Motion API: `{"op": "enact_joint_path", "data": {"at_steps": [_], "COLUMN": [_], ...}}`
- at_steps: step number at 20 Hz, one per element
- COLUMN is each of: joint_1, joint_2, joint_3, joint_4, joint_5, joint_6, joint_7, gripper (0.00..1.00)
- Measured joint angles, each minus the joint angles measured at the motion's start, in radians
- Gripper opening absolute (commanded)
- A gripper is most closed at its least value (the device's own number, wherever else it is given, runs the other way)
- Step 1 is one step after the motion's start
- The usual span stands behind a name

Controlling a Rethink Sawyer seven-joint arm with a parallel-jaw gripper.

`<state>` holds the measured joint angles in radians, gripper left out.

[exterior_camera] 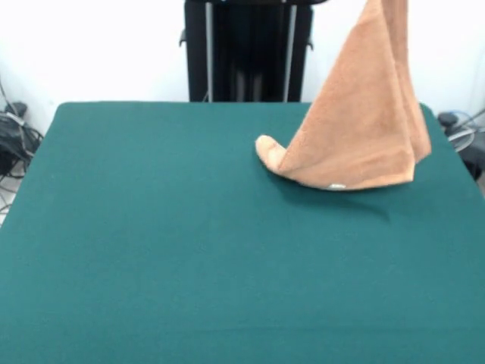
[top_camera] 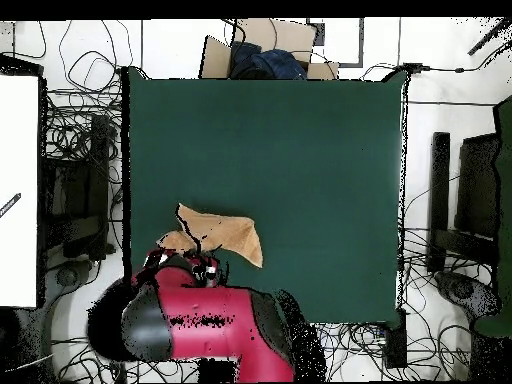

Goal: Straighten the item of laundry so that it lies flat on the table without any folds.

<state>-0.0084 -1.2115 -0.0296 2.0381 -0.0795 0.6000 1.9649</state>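
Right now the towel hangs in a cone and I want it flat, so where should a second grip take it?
Probably the rounded corner lobe of the towel that curls onto the table at the picture's left in the front view. It sticks out alone, clear of the hanging folds, so come down from above on that side and pull it away from the lifted peak.

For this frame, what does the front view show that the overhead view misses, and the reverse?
Only the front view shows the towel hanging from above the picture's top edge, draped in a tall cone with one rolled corner touching the table and a small white tag at its lower edge. The tool itself is out of that picture.

Only the overhead view shows the red arm reaching over the cloth, plus a cardboard box by the table.

Both show the orange-tan towel bunched, not flat, near the robot's side of the green table.
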Motion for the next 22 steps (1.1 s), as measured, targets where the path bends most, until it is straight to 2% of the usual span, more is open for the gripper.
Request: {"op": "enact_joint_path", "data": {"at_steps": [1, 4, 5, 10, 12, 17, 22], "joint_1": [-0.064, -0.131, -0.194, -0.303, -0.37, -0.476, -0.531], "joint_2": [0.036, 0.077, 0.116, 0.182, 0.226, 0.298, 0.321], "joint_3": [0.027, 0.058, 0.089, 0.159, 0.214, 0.319, 0.381], "joint_4": [0.004, 0.006, 0.01, 0.022, 0.028, 0.041, 0.051], "joint_5": [0.012, 0.017, 0.017, 0.017, 0.017, 0.016, -0.008], "joint_6": [-0.043, -0.086, -0.122, -0.147, -0.147, -0.147, -0.116], "joint_7": [0.0, 0.0, 0.0, 0.0, -0.001, -0.001, -0.001], "gripper": [0.0, 0.0, 0.0, 0.0, 0.0, 0.0, 0.0]}}
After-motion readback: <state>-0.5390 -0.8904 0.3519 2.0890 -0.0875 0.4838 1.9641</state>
